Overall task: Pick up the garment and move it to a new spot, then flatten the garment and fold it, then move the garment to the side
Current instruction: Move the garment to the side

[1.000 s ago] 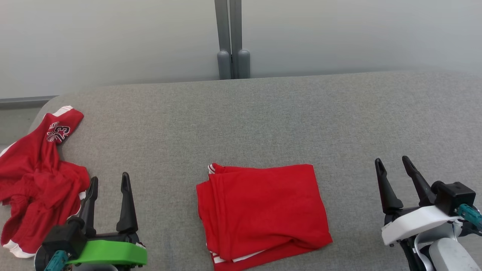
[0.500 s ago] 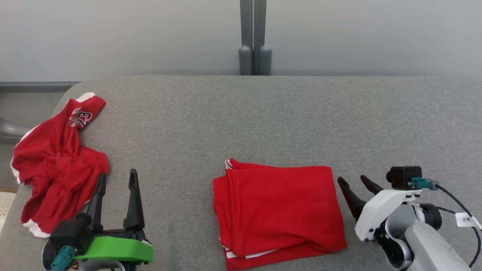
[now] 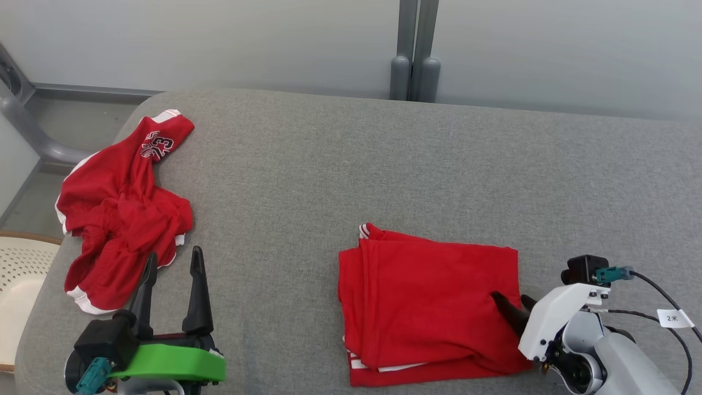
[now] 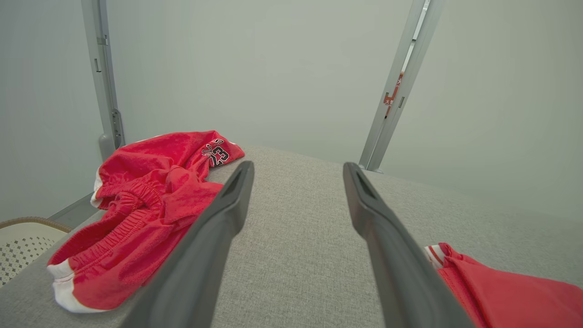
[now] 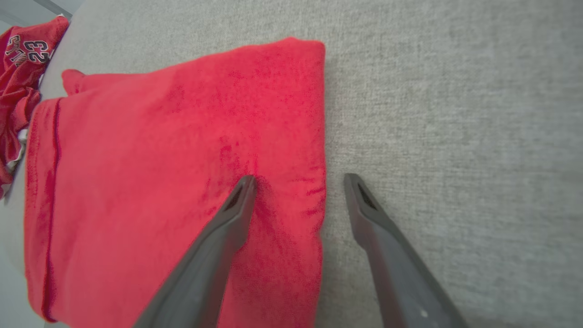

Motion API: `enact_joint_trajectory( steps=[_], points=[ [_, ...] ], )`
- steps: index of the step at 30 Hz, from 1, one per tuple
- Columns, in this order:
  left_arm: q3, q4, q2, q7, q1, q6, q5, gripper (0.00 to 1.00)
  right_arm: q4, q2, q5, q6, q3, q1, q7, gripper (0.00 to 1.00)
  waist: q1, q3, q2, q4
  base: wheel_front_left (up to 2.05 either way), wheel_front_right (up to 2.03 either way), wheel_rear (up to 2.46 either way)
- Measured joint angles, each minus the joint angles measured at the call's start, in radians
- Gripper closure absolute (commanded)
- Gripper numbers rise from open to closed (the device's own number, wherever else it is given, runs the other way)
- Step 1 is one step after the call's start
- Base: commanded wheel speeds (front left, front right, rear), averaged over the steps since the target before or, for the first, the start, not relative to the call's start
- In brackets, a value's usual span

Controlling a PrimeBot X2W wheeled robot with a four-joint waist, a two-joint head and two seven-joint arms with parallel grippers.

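The folded red garment (image 3: 428, 296) lies flat on the grey padded surface (image 3: 329, 164), right of centre. My right gripper (image 3: 511, 299) is open and tipped down at the garment's right edge. In the right wrist view one finger (image 5: 237, 205) presses into the folded garment (image 5: 173, 150), while the other rests on bare grey fabric just past the edge, so the right gripper (image 5: 298, 180) straddles the edge. My left gripper (image 3: 173, 253) stands open at the lower left with nothing between its fingers. The left wrist view shows the left gripper (image 4: 296, 166) over bare surface and a corner of the garment (image 4: 510, 296).
A crumpled pair of red shorts (image 3: 120, 208) with a number print lies at the surface's left end, just left of my left gripper; the shorts (image 4: 150, 200) sit near the edge. A pale woven basket (image 3: 22, 274) stands beyond the left edge. A grey post (image 3: 414, 55) rises behind.
The head camera has turned, shifting the whole picture right. My right gripper has come in from the right and tipped down onto the folded garment's right edge. The left gripper has stayed open.
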Motion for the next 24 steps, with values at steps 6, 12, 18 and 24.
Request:
enact_joint_trajectory(
  steps=[6, 12, 18, 24],
  points=[
    [0.001, -0.004, 0.000, 0.000, -0.006, 0.001, 0.006, 0.00, -0.030, -0.009, 0.027, 0.000, 0.033, 0.000, -0.040, 1.00, 0.0000, 0.003, 0.0000, -0.008, 0.00, 0.00, 0.00],
    [-0.014, -0.017, 0.000, 0.000, -0.033, -0.006, 0.034, 0.00, -0.057, -0.036, 0.022, 0.000, 0.041, -0.033, -0.107, 1.00, 0.0000, -0.006, 0.0000, -0.045, 0.00, 0.00, 0.00],
    [-0.079, -0.016, 0.000, 0.000, -0.051, -0.015, 0.011, 0.00, -0.060, -0.085, 0.022, 0.000, 0.027, -0.062, -0.137, 1.00, 0.0000, -0.015, 0.0000, -0.114, 0.00, 0.00, 0.00],
    [-0.135, -0.021, 0.000, 0.000, -0.077, -0.019, 0.004, 0.00, -0.060, -0.121, 0.019, 0.000, 0.012, -0.080, -0.149, 1.00, 0.0000, -0.015, 0.0000, -0.204, 0.00, 0.00, 0.00]
  ],
)
